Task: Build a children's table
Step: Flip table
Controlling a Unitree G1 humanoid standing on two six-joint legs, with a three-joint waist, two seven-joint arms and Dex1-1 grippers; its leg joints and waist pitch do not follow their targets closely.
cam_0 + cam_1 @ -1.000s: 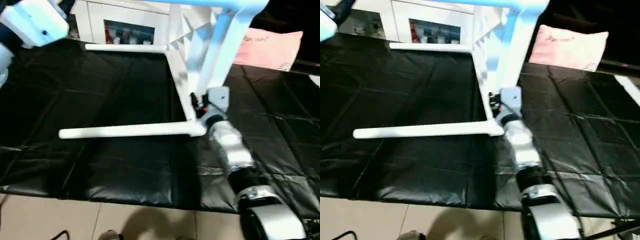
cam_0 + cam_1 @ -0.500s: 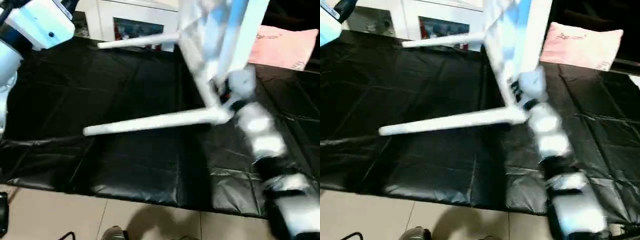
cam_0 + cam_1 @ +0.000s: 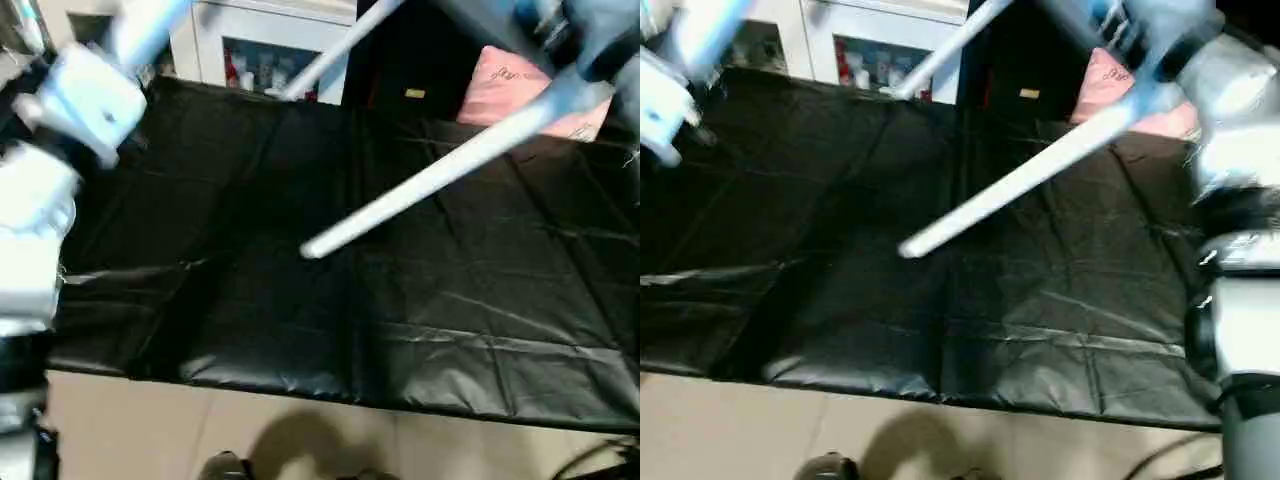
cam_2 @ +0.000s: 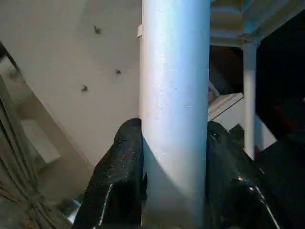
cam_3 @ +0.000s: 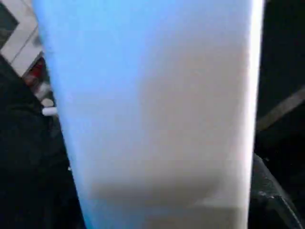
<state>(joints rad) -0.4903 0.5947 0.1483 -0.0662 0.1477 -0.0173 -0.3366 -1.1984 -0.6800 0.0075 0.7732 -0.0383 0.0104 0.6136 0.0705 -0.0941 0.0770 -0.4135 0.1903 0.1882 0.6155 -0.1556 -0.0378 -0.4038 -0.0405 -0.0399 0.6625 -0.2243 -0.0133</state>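
Table, children's, white plastic, legs fitted, raised off the floor between both arms.

Left gripper [image 4: 174, 191]: black fingers [image 4: 121, 181] pressed to either side of a white leg [image 4: 175, 105], pinching it. A further leg [image 4: 249, 95] and part of the tabletop [image 4: 248, 19] show beyond it. In the left eye view the silver left arm [image 3: 35, 230] reaches up at the left edge, with that leg [image 3: 145, 30] rising from its gripper.

Right gripper [image 3: 1145, 50]: at the upper right, against the thick end of another leg [image 3: 1020, 180]. Right wrist view has a broad white leg surface [image 5: 157, 105] close against the lens, with a dark finger edge [image 5: 269, 195] beside it; grip on this leg looks closed, though blur hides the contact itself.

Leg at right gripper: slants down and toward the robot's left, its free tip in the air above the sheet [image 3: 300, 300]. A fourth leg [image 3: 330, 50] slants across the top of the view.

Sheet: black, creased, spread on a table top above pale tiled floor [image 3: 150, 430].

Cabinet [image 3: 265, 50]: white, glass door, behind the sheet.

Pillow [image 3: 510, 85]: pink, at the far right, partly behind the slanting leg.
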